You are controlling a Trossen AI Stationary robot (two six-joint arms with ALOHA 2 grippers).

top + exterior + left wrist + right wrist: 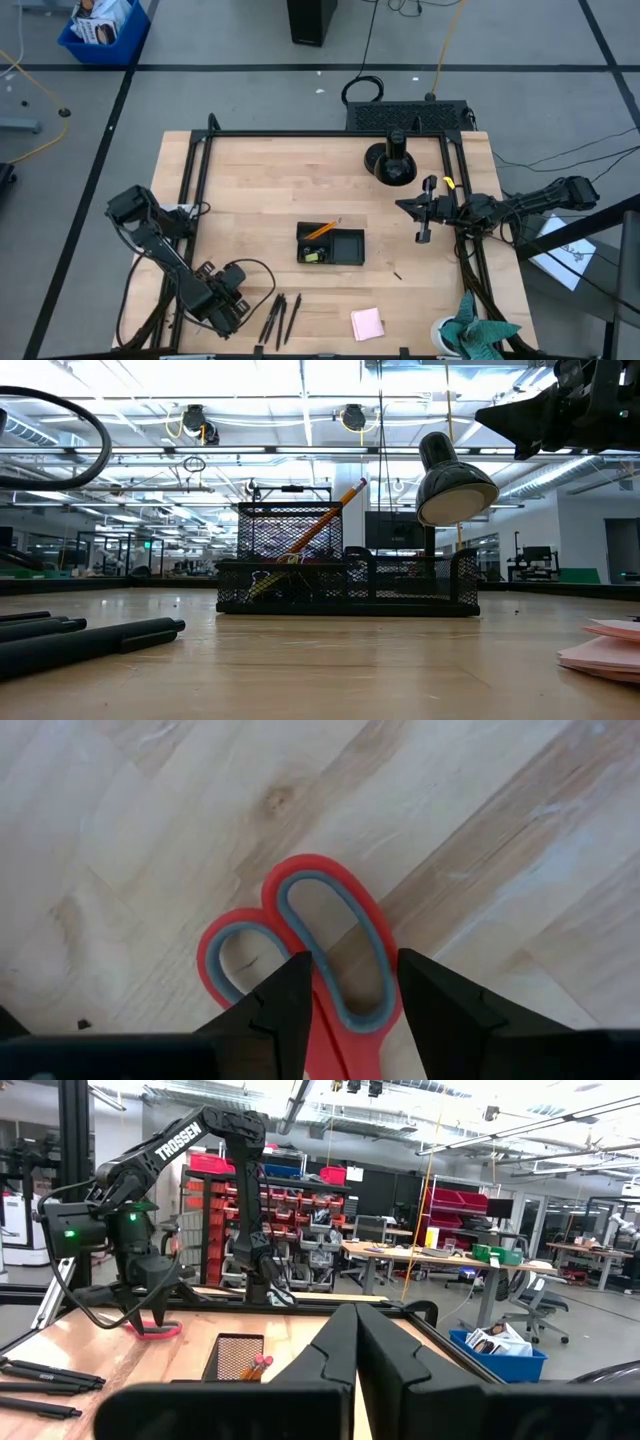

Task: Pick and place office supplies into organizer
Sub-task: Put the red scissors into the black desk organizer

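Left gripper (228, 300) sits low at about 7 o'clock on the table (250, 170) in the high view, and the arm covers the scissors there, so they cannot be seen from above. Just beside it, toward 6 o'clock, lie the dark pens (281, 314), and the pink sticky-note pad (367, 323) is farther along near 5 o'clock. The organizer (331, 245) sits near the middle with an orange pencil (322, 230) leaning in one part and a small yellow piece (313, 256) below it. The right gripper (424, 210) hangs at about 3 o'clock, well apart from the organizer, with its fingers pressed together and nothing in them. The round black stand (391, 162) is at about 1 o'clock, and a teal cloth (478, 334) is cut off at the lower edge. In the low view the black mesh organizer stands in the middle, the pencil sticks out of its taller part, the pens are cut off at 8 o'clock, and the pink pad is cut off at 4 o'clock. In the left wrist view the two fingers (285, 1010) stand apart on each side of the red-handled scissors (320, 950), around one handle loop, close to it, but it is hard to tell if they touch. In the right wrist view its shut fingers hide much of the table; the left arm stands far off over something red.
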